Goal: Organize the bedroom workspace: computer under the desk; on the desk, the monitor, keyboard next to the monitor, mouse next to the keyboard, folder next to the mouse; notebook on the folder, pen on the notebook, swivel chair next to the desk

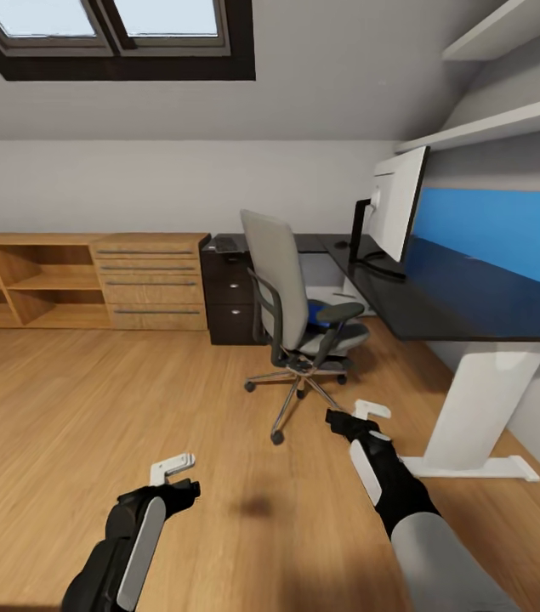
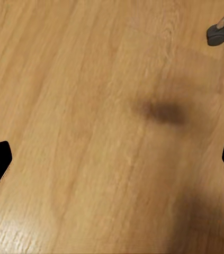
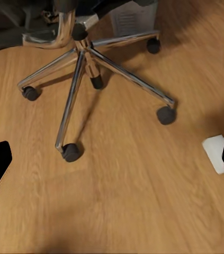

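Your left gripper (image 1: 173, 467) and right gripper (image 1: 370, 411) both hang wide and empty over the floor (image 1: 91, 408). The chair (image 1: 291, 314) stands at 12 o'clock, folder (image 1: 315, 305) on it, desk (image 1: 440, 293) at 2.

Attic home office corner: sloped ceiling with skylights (image 1: 108, 21), wood floor (image 1: 91, 425), black worktop (image 1: 440, 297) carrying a monitor (image 1: 399, 204), swivel chair (image 1: 291, 314), wooden drawer unit (image 1: 146, 280), wall shelves (image 1: 508, 119).

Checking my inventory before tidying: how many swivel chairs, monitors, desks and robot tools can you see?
Swivel chair: 1
Monitor: 1
Desk: 1
Tools: 2 (left tool, right tool)
Total: 5
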Controlling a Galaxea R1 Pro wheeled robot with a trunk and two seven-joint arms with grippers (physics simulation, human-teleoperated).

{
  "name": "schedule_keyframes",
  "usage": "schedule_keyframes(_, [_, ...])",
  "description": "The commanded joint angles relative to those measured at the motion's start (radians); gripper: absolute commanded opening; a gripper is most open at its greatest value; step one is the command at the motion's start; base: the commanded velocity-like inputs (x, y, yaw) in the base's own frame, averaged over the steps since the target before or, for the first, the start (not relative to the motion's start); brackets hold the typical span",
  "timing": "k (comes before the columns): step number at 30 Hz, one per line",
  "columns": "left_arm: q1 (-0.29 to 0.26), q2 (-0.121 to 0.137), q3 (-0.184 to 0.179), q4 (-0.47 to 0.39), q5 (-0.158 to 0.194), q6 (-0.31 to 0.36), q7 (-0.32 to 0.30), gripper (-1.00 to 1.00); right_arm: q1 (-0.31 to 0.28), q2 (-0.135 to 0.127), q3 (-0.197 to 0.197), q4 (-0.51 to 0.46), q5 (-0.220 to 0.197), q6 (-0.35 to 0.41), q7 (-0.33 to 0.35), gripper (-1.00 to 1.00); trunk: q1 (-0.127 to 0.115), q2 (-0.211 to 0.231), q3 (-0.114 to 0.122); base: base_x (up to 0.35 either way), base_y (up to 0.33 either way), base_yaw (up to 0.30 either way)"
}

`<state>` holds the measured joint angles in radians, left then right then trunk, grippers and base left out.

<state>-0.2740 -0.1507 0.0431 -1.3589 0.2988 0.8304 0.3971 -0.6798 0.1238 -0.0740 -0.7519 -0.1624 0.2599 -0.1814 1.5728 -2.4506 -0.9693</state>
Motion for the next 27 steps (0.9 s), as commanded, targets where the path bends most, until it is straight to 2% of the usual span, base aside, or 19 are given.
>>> schedule_keyframes(1, [-0.001, -0.001, 0.002, -0.007, 0.011, 0.009, 0.008, 1.0, 0.0, -0.005, -0.001, -0.008, -0.016, 0.009, 0.001, 1.0, 0.0, 0.0, -0.001, 0.299, 0.0, 0.0])
schedule_keyframes(5, [-0.001, 0.0, 0.003, -0.024, 0.011, 0.031, 0.008, 1.0, 0.0, -0.012, -0.003, -0.03, -0.038, 0.032, 0.001, 1.0, 0.0, 0.0, -0.001, 0.308, -0.01, 0.0])
schedule_keyframes(12, [-0.001, -0.001, 0.003, -0.025, 0.011, 0.033, 0.008, 1.0, 0.0, -0.012, -0.015, -0.047, -0.074, 0.071, 0.0, 1.0, 0.0, 0.0, -0.001, 0.315, -0.061, 0.0])
schedule_keyframes(21, [-0.001, -0.001, 0.003, -0.025, 0.011, 0.033, 0.008, 1.0, 0.0, -0.012, -0.032, -0.047, -0.075, 0.099, 0.0, 1.0, 0.0, 0.0, -0.001, 0.291, -0.155, 0.0])
schedule_keyframes(27, [-0.001, -0.001, 0.004, -0.029, 0.011, 0.036, 0.011, 1.0, 0.0, -0.012, -0.032, -0.047, -0.075, 0.099, 0.0, 1.0, 0.0, 0.0, -0.001, 0.101, -0.075, 0.0])
